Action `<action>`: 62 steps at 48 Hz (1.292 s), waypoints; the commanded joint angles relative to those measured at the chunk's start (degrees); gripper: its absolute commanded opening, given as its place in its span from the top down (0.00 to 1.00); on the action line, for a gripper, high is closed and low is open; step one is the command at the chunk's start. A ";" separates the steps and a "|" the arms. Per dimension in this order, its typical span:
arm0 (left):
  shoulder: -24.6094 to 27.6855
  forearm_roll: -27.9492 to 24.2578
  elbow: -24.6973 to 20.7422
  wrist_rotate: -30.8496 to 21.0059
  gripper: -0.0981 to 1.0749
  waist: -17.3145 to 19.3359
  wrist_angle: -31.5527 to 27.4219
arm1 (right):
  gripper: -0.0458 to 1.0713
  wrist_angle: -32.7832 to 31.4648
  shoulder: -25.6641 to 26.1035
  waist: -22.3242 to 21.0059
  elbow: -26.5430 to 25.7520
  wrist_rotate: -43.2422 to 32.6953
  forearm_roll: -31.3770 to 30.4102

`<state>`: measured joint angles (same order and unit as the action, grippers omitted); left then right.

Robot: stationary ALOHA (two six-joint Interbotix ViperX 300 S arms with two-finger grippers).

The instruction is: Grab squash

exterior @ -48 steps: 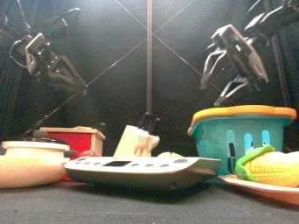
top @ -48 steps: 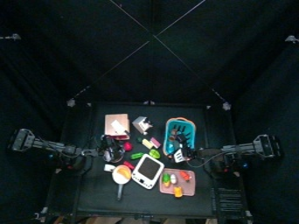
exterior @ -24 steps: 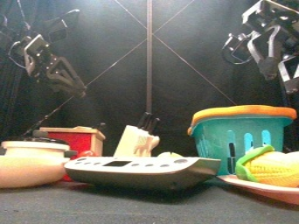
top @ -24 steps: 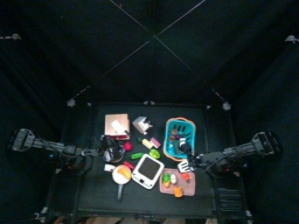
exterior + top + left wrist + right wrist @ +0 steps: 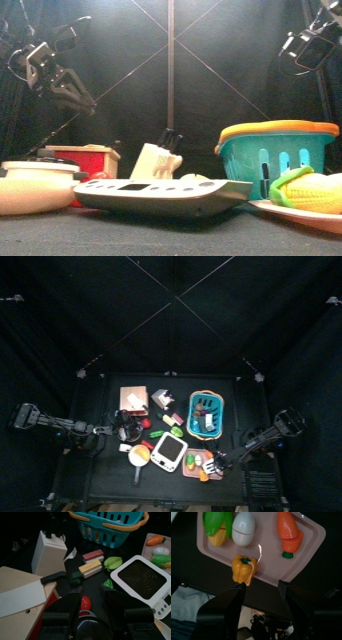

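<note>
An orange-yellow lobed vegetable with a green stem, seemingly the squash [image 5: 242,569], lies on a pink tray [image 5: 271,559] near one edge. On the same tray are a corn cob [image 5: 215,527], a white egg-shaped piece [image 5: 243,527] and a carrot [image 5: 288,529]. My right gripper [image 5: 261,592] hangs open above the tray with the squash just ahead of its jaws, not touching it. In the top view it [image 5: 222,457] is at the table's front right. My left gripper [image 5: 93,592] is open and rests over the table's left side [image 5: 112,436].
A teal basket [image 5: 207,414] stands behind the tray. A white induction cooker lies left of the tray, with a frying pan beside it. A knife block [image 5: 48,554] and a cutting board [image 5: 17,594] lie by the left gripper.
My right arm has swung toward the table's front and now looks down on the tray. In the front view it has moved to the upper right corner. The left arm has not moved.
</note>
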<state>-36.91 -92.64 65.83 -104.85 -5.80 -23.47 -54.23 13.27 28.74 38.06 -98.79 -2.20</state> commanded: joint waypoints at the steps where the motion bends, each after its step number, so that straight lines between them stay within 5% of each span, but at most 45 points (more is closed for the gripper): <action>1: -0.09 -0.09 -0.79 0.00 0.28 -0.09 -0.09 | 0.15 0.79 -0.62 0.35 -1.67 -0.44 -1.49; 13: 0.00 -0.09 -0.44 0.00 0.28 0.00 -0.09 | 0.14 5.19 -7.21 1.49 -3.78 -0.97 -5.27; 26: 0.00 -0.35 -0.44 0.09 0.28 0.09 -0.18 | 0.13 -0.35 -6.59 1.23 -2.72 -1.32 -5.98; 62: 0.00 -0.09 0.00 0.00 0.28 0.53 0.00 | 0.13 5.27 -7.82 -1.67 -0.79 -1.85 -9.32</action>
<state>-36.91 -92.55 66.45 -104.85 -5.45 -23.38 -49.57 3.87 27.16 38.06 -100.55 -11.34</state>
